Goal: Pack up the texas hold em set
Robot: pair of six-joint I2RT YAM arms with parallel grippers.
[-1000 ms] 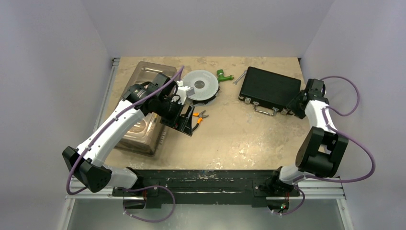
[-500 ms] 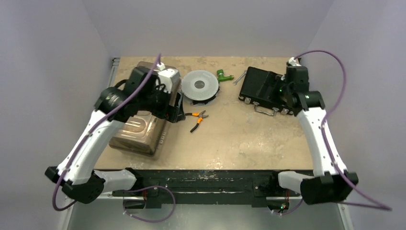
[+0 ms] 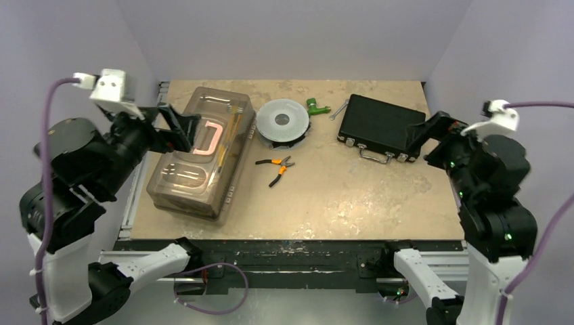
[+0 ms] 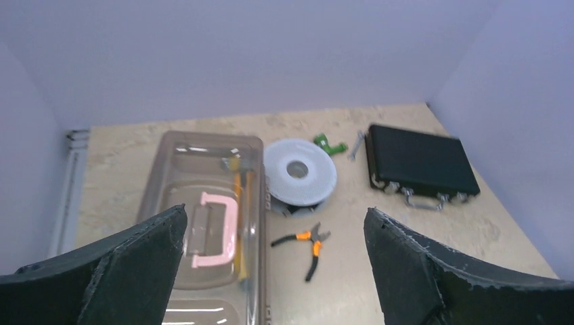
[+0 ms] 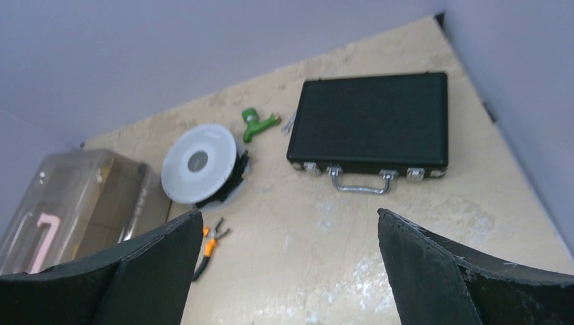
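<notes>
**Item list, L to R**

1. L gripper (image 4: 275, 210): held high off the table's L edge, aimed across the tabletop. Fingers (image 4: 128, 271) spread wide, nothing btwn them. No contact w/ any item.
2. Clear plastic bin (image 3: 177, 179): far L of table (image 3: 338, 200), long axis running near to far, lid on. Pink handle (image 3: 210, 139) on top. A yellow obj. (image 4: 236, 186) shows through the lid just R of the handle; type can't be told.
3. Grey disc spool (image 3: 283, 120): flat, just R of the bin's far end, sitting on smth dark that sticks out at its near-R rim.
4. Pliers (image 3: 276, 169): orange grips, lying open on bare table, near side of the spool, apart from it.
5. Green fitting (image 3: 313, 105): far side, R of spool.
6. Small silver wrench (image 3: 338, 110): btwn the fitting and the case's far-L corner, near the case.
7. Black briefcase (image 3: 379, 122) of the hold em set: far R of table, lying flat, lid down. Metal carry handle (image 3: 374, 157) and latches (image 5: 311, 168) on the edge facing the arms. Contents not visible.
8. R gripper (image 5: 288, 213): raised off the table's R side, near the case's R end in the top view. Fingers (image 5: 440, 271) at full spread, empty; in the wrist view the case lies well beyond them, no contact.
</notes>
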